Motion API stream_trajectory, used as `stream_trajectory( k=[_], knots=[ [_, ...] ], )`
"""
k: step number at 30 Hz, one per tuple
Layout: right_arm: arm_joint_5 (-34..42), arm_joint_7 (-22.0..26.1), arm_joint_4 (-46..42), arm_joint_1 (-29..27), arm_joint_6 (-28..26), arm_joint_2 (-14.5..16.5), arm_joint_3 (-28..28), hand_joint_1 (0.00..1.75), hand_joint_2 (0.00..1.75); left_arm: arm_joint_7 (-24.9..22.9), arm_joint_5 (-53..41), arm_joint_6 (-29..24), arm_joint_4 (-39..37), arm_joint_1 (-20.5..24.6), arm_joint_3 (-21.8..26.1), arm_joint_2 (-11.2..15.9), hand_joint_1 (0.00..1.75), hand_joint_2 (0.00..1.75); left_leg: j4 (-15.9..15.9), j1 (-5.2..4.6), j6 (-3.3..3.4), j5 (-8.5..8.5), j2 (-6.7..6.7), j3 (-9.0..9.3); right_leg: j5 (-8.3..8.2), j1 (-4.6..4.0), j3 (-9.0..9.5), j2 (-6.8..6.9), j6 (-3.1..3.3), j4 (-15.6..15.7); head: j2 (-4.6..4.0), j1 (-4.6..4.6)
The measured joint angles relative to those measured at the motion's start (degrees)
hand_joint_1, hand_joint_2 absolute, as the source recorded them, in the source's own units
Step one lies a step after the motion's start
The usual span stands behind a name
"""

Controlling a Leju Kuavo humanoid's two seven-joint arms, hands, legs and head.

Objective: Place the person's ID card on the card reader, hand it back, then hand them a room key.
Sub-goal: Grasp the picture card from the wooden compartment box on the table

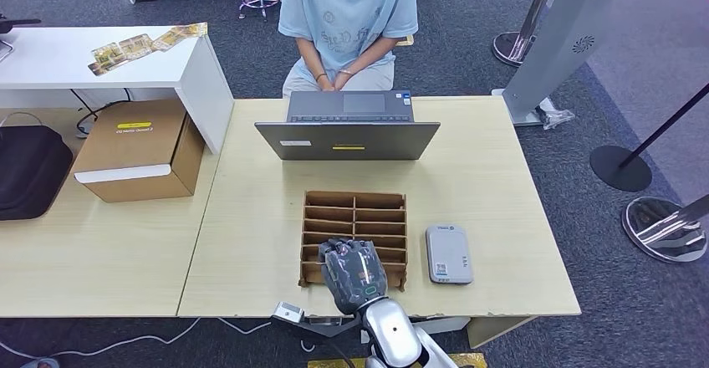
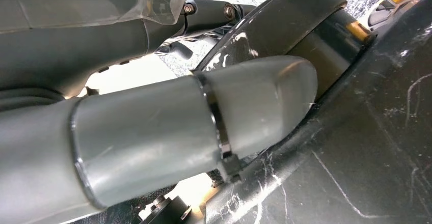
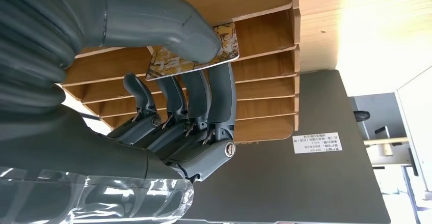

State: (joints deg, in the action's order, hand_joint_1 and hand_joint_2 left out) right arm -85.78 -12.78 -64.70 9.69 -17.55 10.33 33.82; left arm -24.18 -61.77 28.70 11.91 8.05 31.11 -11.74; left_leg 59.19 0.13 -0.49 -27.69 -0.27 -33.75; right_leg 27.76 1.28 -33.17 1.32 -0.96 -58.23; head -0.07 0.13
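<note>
Right hand (image 1: pixel 354 273) of my robot hovers over the near rows of the wooden card rack (image 1: pixel 354 209) at the near middle of the table (image 1: pixel 251 217). On my wrist feed, that hand (image 3: pixel 168 107) pinches a patterned room key card (image 3: pixel 224 51) between its thumb and fingertips (image 3: pixel 220 89), the card lying just at the front edge of one rack (image 3: pixel 265 30) slot; whether its far end is inside the slot I cannot tell. Just right of the rack lies the grey card reader (image 1: pixel 449 253), apart from the hand. Beyond the rack stands an open laptop (image 1: pixel 348 130), and a person (image 1: pixel 348 17) sits at the far side with hands clasped. Of my left hand (image 2: pixel 153 132) I see a grey thumb close up, and I cannot tell whether its fingers are spread or curled.
</note>
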Motion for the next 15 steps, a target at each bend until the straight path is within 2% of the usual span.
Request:
stream_trajectory(
  k=[15],
  knots=[
    [0.3,0.6,1.5,0.4,-2.8,0.1,0.0,1.64,1.75,-0.1,-0.4,0.2,0.0,0.1,-0.4,0.0,0.00,0.00,0.0,0.00,0.00,0.00,0.00,0.00,0.00,0.00,0.00,0.00,0.00,0.0,0.00,0.01]
  ],
)
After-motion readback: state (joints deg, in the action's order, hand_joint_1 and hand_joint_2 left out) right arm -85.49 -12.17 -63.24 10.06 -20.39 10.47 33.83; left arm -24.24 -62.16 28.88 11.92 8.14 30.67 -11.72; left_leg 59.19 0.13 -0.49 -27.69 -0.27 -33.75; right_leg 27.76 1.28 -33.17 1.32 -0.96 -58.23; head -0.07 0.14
